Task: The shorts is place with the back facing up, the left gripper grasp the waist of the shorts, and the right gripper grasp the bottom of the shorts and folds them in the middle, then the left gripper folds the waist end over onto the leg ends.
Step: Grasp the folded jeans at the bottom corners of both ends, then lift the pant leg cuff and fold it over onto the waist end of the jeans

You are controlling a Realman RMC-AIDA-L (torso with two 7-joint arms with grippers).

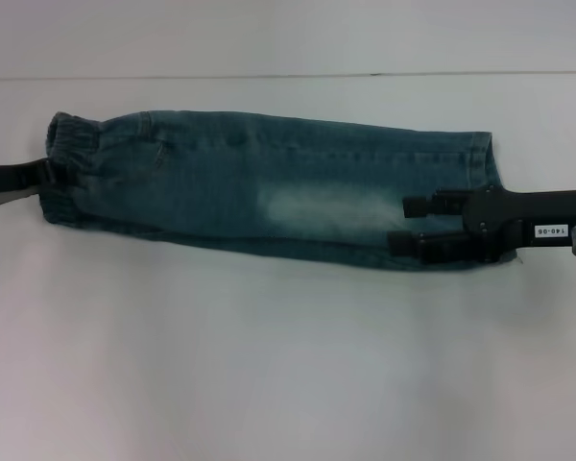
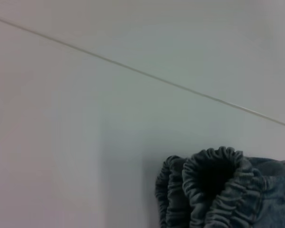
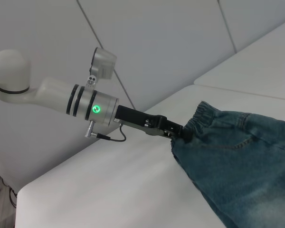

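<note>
Item: blue-green washed denim shorts, already folded lengthwise into a long narrow strip, lying flat across the white counter. Gathered, ruffled elastic waist at the robot's left; flat stitched leg ends at the right. Left gripper, black and unlabelled, sits at the waist edge with its jaws closing on the ruffled band; the right wrist view shows its tip at the fabric there. Right gripper, black with a small white label, hovers over the leg end of the strip, its two fingers spread apart and held above the denim rather than clamped on it. Step in hand, by judgement: closing the left gripper on the waist. Risks: the left grip may hold only one layer of the bunched elastic, so the lower layers would drag or fall open; the right gripper, parked above the landing zone, could obstruct the fold or be covered by it; a skewed carry would leave waist and hems misaligned.
</note>
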